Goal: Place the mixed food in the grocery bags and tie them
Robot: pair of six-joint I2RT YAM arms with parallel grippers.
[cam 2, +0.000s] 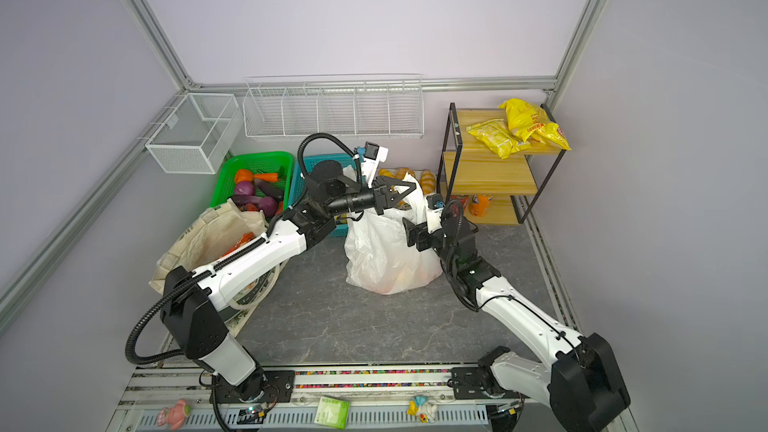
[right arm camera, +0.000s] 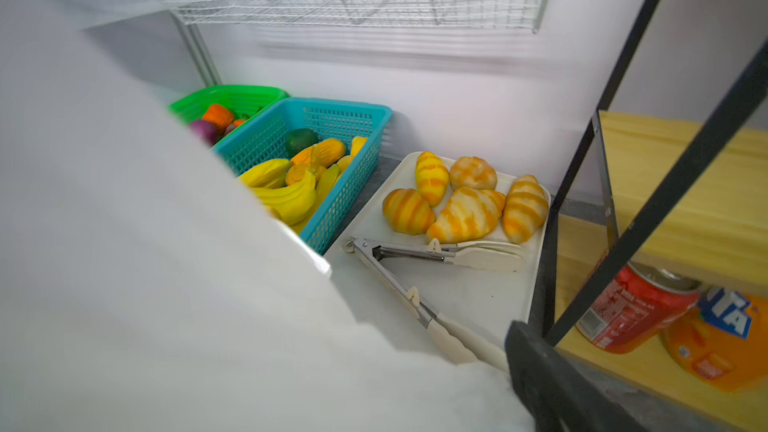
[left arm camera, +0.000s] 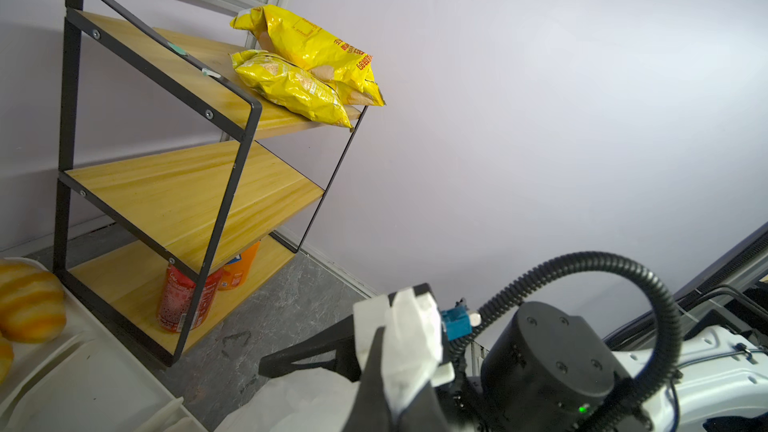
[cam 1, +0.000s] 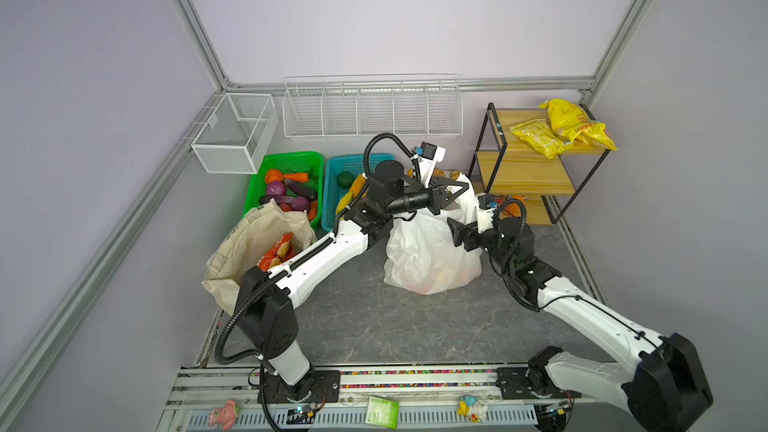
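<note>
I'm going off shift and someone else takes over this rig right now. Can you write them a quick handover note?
Left gripper: shut on the plastic bag's top, holding it up.
Right gripper: looks open, against the bag's side.
Red packet sits in the canvas tote; only a faint pinkish tint shows through the plastic bag.
Done: food in both bags.
Left: tying; neither bag is knotted yet.

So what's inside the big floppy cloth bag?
A red crinkly snack packet pokes out of the cloth bag. Anything deeper is hidden by the bag's folds and by the left arm crossing over it.
</note>
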